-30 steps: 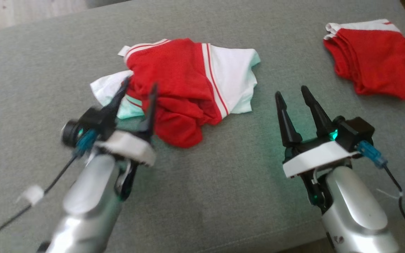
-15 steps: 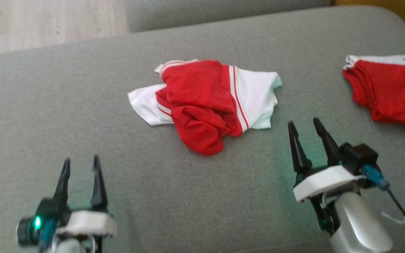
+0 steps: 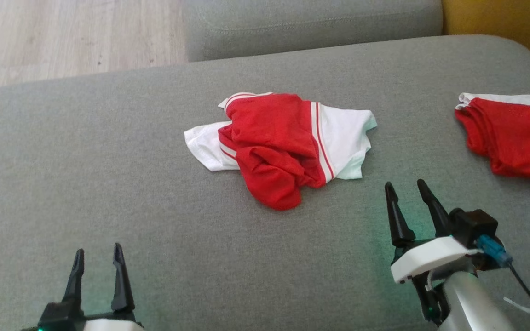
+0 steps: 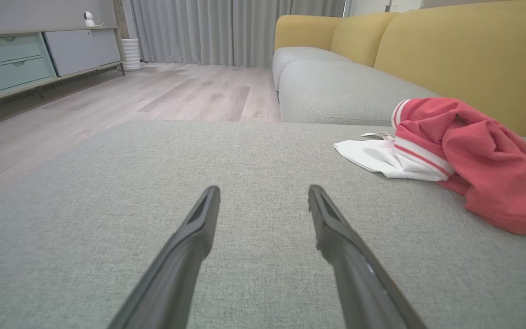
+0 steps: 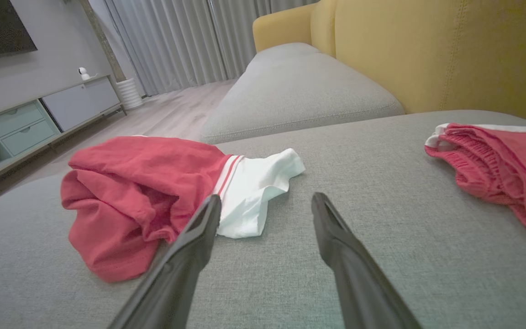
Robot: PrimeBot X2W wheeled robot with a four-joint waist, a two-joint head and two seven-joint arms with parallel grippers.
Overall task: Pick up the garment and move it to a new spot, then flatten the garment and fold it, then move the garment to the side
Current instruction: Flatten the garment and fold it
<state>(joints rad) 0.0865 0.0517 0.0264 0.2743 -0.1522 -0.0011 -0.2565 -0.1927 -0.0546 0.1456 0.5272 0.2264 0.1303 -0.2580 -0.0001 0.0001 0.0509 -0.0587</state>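
Garment (image 3: 269, 138): soft matt knit cloth. Sofa cushion (image 3: 108, 184): coarse woven fabric, matt. Floor (image 3: 62, 37): smooth wood-look planks, slt sheen.

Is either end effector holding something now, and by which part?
Nothing is held. The left end effector and right end effector are open and apart from the crumpled garment.

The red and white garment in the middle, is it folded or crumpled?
Crumpled, not folded: the garment lies bunched, red cloth heaped over white.
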